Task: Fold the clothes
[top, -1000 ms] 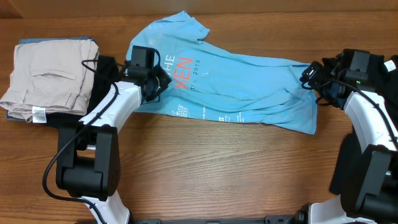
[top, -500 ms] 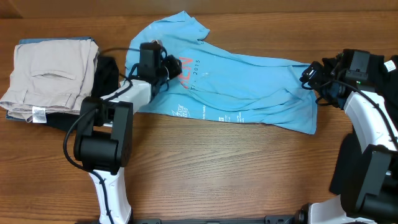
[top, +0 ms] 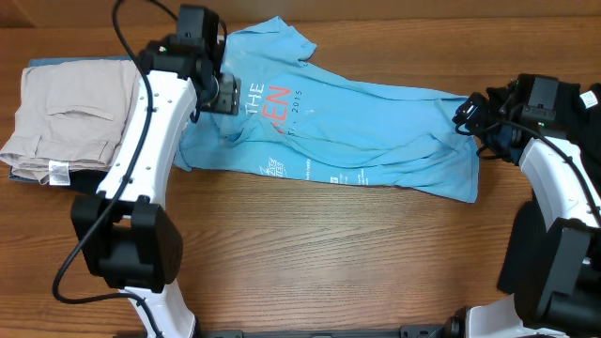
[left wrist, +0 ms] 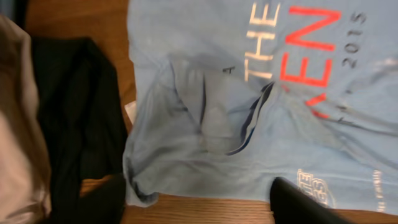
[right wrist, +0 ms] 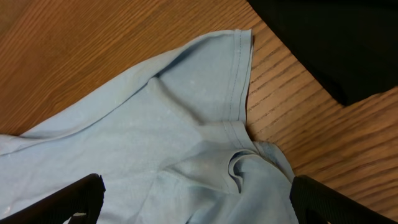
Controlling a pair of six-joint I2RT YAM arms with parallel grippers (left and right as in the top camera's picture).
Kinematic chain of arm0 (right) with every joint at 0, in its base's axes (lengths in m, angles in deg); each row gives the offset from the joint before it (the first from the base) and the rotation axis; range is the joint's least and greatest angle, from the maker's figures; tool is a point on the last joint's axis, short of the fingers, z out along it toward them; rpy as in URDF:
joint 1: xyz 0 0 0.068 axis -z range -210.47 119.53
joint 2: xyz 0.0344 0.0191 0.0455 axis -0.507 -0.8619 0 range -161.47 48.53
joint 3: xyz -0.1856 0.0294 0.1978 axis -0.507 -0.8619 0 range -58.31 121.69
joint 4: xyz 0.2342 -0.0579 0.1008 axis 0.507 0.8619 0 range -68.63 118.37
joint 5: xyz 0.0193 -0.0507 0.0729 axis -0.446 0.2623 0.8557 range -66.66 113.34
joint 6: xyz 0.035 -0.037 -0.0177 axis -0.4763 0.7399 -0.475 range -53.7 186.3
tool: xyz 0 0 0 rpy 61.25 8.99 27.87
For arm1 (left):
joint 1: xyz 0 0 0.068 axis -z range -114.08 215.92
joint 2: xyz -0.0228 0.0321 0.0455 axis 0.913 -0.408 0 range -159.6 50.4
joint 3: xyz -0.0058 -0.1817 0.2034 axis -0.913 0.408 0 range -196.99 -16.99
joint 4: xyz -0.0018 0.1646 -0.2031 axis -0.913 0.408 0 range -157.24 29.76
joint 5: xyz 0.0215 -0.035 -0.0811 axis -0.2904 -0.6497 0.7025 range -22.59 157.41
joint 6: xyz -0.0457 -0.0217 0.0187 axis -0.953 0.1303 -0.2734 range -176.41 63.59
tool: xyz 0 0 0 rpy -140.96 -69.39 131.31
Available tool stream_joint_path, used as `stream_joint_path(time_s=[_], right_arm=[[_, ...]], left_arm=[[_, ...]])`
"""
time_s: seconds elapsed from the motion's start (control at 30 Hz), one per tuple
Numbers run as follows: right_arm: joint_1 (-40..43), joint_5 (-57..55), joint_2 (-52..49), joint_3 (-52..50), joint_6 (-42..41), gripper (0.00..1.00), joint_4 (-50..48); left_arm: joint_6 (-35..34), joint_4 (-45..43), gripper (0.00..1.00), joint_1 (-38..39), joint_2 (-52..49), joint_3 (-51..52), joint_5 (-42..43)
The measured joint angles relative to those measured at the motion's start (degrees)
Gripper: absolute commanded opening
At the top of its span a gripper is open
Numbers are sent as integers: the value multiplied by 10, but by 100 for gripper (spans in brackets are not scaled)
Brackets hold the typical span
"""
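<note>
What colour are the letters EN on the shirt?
Red, on the blue T-shirt; clearest in left wrist view.

1 light blue T-shirt (top: 376, 141) lies across the upper middle. 1 folded pair of beige trousers (top: 66, 113) sits at upper left. There are 2 dark pieces: 1 black cloth (left wrist: 74, 124) beside the trousers and 1 black sheet (right wrist: 336, 43) at upper right. 2 arms: left arm (top: 150, 122), right arm (top: 563, 188). 1 wooden table (top: 329, 253).
</note>
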Motion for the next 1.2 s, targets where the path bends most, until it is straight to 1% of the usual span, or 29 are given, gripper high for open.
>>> stream_joint_path(time_s=[0.03, 0.1, 0.2, 0.37, 0.43, 0.57, 0.6, 0.63, 0.67, 0.73, 0.87, 1.0, 1.03, 1.1, 1.2], right_arm=[[0, 0, 0, 0, 0, 100, 0], [0, 0, 0, 0, 0, 100, 0], [0, 0, 0, 0, 0, 100, 0], [0, 0, 0, 0, 0, 100, 0], [0, 0, 0, 0, 0, 100, 0], [0, 0, 0, 0, 0, 100, 0], [0, 0, 0, 0, 0, 100, 0], [0, 0, 0, 0, 0, 100, 0], [0, 0, 0, 0, 0, 100, 0], [0, 0, 0, 0, 0, 100, 1], [0, 0, 0, 0, 0, 100, 0], [0, 0, 0, 0, 0, 100, 0], [0, 0, 0, 0, 0, 100, 0], [0, 0, 0, 0, 0, 100, 0], [0, 0, 0, 0, 0, 100, 0]], left_arm=[[2, 0, 61, 0, -6, 9, 0], [9, -5, 63, 1, -20, 35, 5], [46, -21, 65, 9, -33, 61, 7], [118, -72, 65, 52, -59, 65, 11], [154, -86, 63, 63, -86, 65, 26], [178, -101, 64, 64, -148, 65, 28], [182, -109, 62, 64, -155, 66, 28], [183, -116, 53, 64, -155, 66, 28], [183, -118, 46, 64, -155, 66, 26], [187, -117, 37, 64, -155, 65, 16], [193, -104, 33, 69, -155, 40, -17], [196, -117, 13, 76, -155, 5, -28], [197, -124, 10, 76, -155, 3, -28], [197, -140, 7, 76, -155, 3, -28], [197, -171, 8, 76, -155, 3, -28]])
